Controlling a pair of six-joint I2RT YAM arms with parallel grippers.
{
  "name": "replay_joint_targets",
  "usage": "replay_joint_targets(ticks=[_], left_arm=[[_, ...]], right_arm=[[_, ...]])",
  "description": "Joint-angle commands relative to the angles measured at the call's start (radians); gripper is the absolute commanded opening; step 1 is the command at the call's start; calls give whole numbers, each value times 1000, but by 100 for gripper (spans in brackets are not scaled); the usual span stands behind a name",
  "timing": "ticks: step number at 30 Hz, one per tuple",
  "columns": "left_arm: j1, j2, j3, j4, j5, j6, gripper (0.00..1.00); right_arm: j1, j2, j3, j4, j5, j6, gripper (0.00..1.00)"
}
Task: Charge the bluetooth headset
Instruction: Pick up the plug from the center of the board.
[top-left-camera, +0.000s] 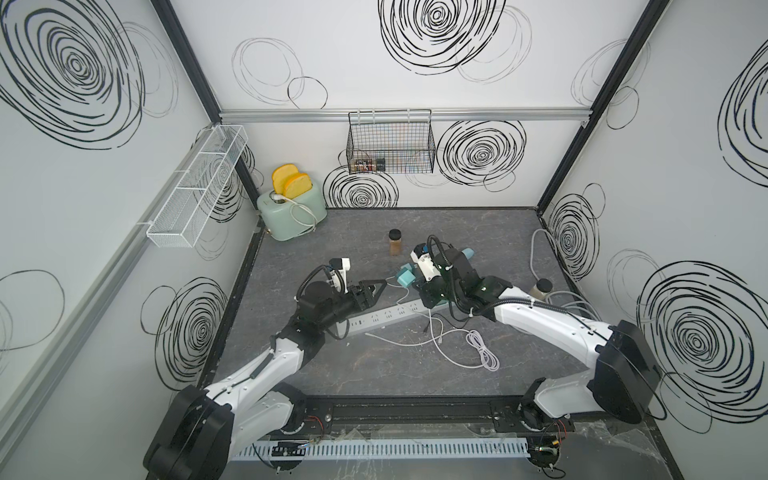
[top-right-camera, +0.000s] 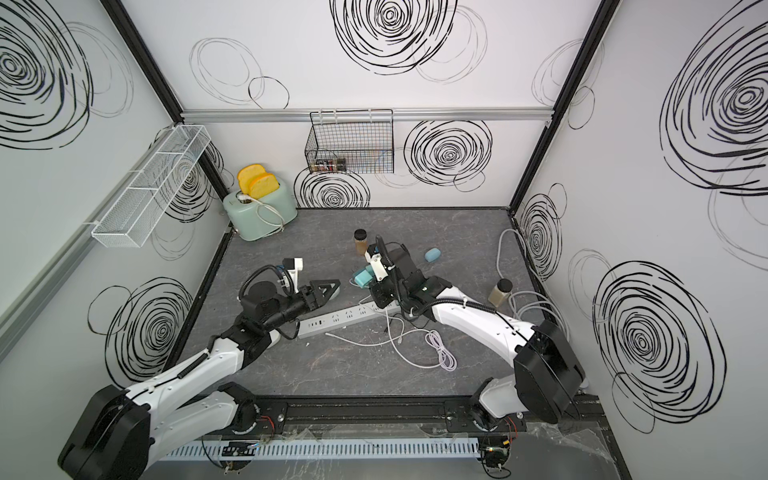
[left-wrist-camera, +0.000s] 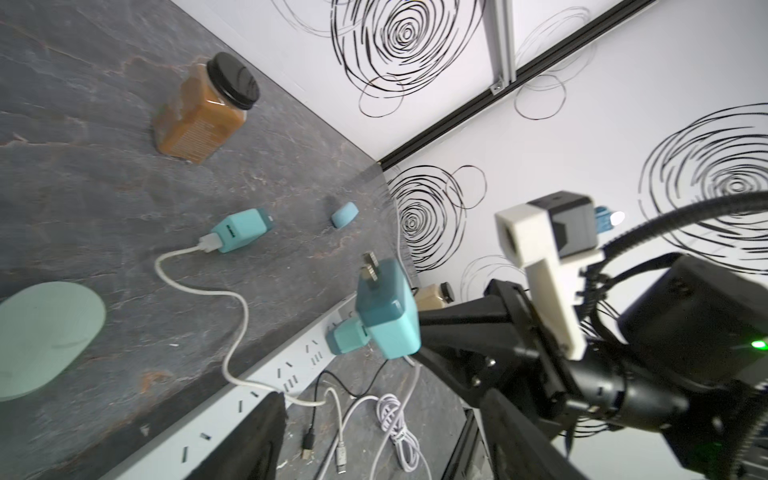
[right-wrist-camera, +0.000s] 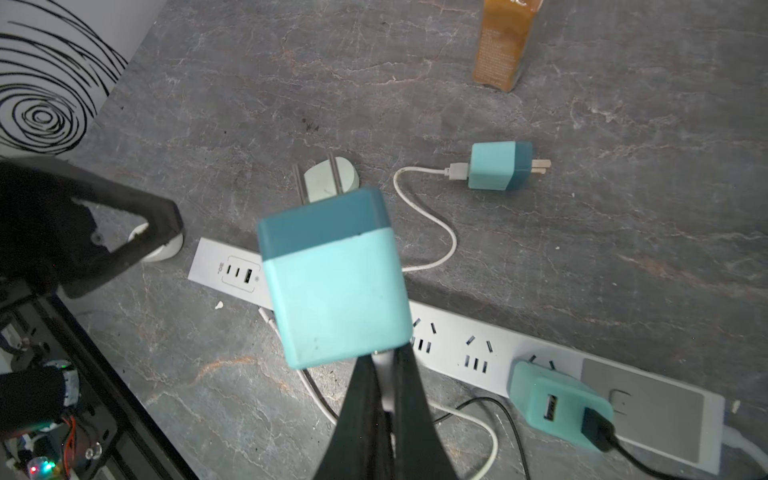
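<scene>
left gripper hangs with jaws spread wide just behind the left end of the long white plastic power strip; above the strip's middle, right gripper is pinched tight on the base of a two-tone teal plastic charger cube, prongs pointing away; small light-blue rounded headset case lies behind the strip's right end, well apart

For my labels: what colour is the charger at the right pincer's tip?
Charger: light turquoise, dark teal prong end; right wrist view.

The right fingers grip a teal charger beside the power strip.
</scene>
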Motion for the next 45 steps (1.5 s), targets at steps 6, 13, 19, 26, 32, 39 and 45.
replay_joint_targets(ticks=[6,13,19,26,32,39,45], left_arm=[[-17,48,126,-41,118,-83,80],[-59,89,208,-187,112,8,77],[-67,121,219,-177,132,14,73],[-70,124,209,-132,148,7,63],[-72,140,192,-66,169,-29,48],[-65,175,173,77,167,-82,29],[-58,170,160,171,94,-90,24]], right_arm=[[-8,-100,-80,156,-78,-160,0],[-8,-124,-106,197,-140,-180,0],[-6,-140,-127,228,-193,-194,0],[8,-146,-150,271,-207,-215,0],[15,-134,-150,293,-181,-217,0],[9,-162,-146,297,-126,-139,47],[-78,-233,-139,257,-294,139,57]])
